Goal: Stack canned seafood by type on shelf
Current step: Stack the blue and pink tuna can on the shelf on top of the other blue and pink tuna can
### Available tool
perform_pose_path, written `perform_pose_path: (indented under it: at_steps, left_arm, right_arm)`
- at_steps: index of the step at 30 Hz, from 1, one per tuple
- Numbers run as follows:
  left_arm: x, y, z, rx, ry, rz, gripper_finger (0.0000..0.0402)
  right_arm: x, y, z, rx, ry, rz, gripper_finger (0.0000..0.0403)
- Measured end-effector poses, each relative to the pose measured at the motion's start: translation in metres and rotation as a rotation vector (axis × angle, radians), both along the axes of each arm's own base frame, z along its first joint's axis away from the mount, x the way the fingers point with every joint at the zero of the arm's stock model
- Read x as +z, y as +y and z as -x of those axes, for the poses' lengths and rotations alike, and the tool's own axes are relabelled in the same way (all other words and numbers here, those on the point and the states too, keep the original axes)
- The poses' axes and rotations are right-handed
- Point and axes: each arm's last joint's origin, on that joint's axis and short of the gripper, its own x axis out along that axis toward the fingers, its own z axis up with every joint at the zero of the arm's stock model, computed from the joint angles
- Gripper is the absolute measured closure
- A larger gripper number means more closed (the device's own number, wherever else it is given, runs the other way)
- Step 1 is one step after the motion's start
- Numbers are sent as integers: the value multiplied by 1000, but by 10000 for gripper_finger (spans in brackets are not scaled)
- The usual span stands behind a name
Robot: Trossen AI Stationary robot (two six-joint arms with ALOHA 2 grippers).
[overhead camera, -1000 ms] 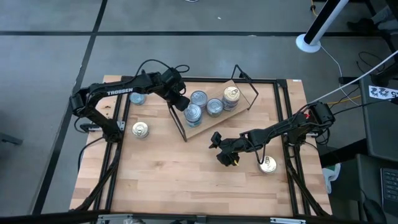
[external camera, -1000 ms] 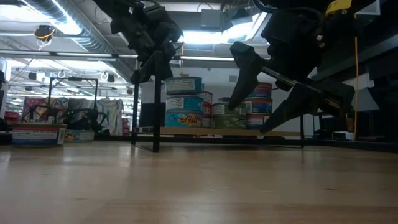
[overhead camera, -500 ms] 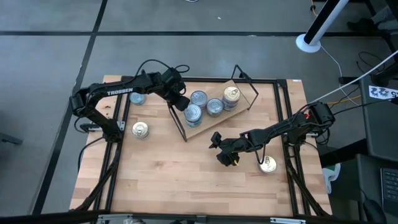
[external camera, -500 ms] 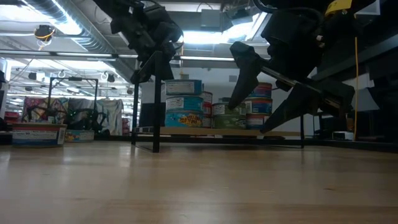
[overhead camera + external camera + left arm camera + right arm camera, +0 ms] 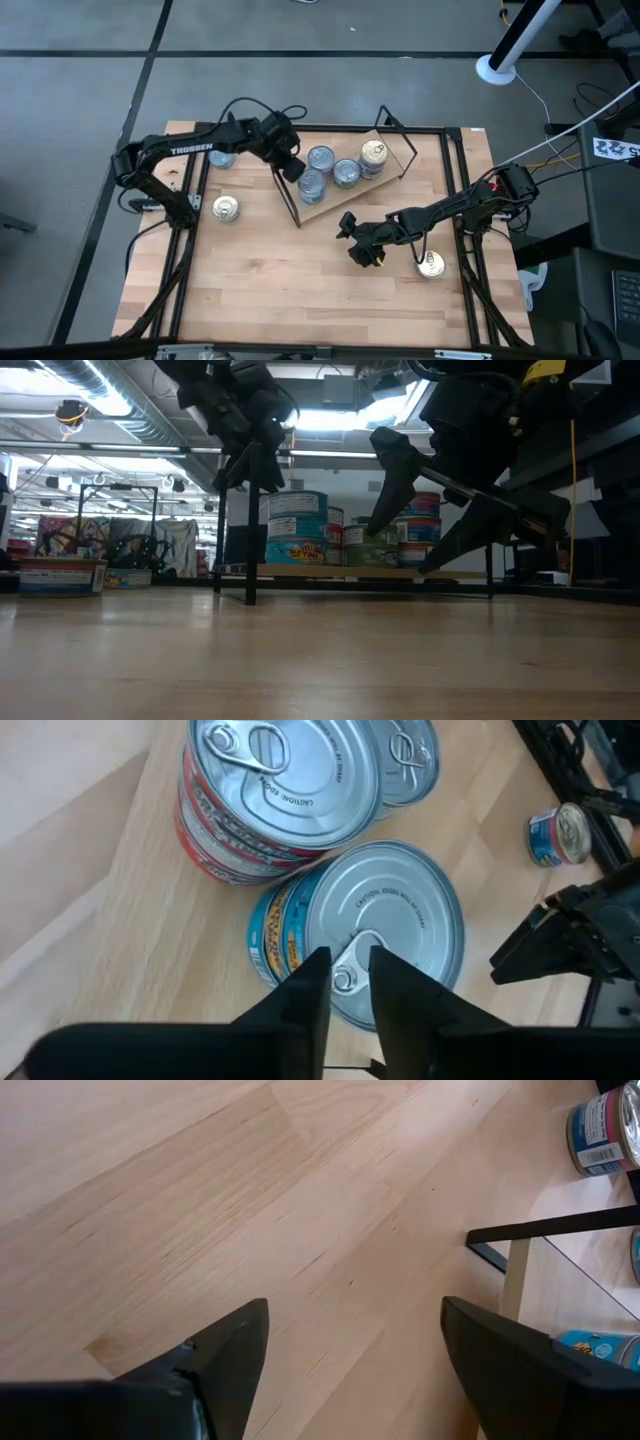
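Shelf apparently diagonal across table

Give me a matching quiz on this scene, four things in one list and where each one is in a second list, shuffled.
Things:
1. left hand
2. right hand
3. gold-topped stack
4. lone tin beside the right arm

Places:
A. open, above bare tabletop
B. at the right end of the shelf in the high view
C. on the tabletop, off the shelf
D. just above a blue-labelled tin on the shelf

Pairs: 1-D, 2-A, 3-B, 4-C
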Motion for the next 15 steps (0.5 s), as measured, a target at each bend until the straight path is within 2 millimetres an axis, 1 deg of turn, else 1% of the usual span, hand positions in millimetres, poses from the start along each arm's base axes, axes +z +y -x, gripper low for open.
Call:
perform_pose_path:
  at_steps: [4,9,15]
  left_arm:
    - [1,0,-1,9,-5,-20,316]
    - [7,3,6,13,-23,-50,310]
    - [26,4,19,31,-83,-90,316]
  right_arm:
    - [0,0,0,0,0,0,109]
    - [0,0,0,0,1,0,109]
    - [0,0,0,0,1,1,109]
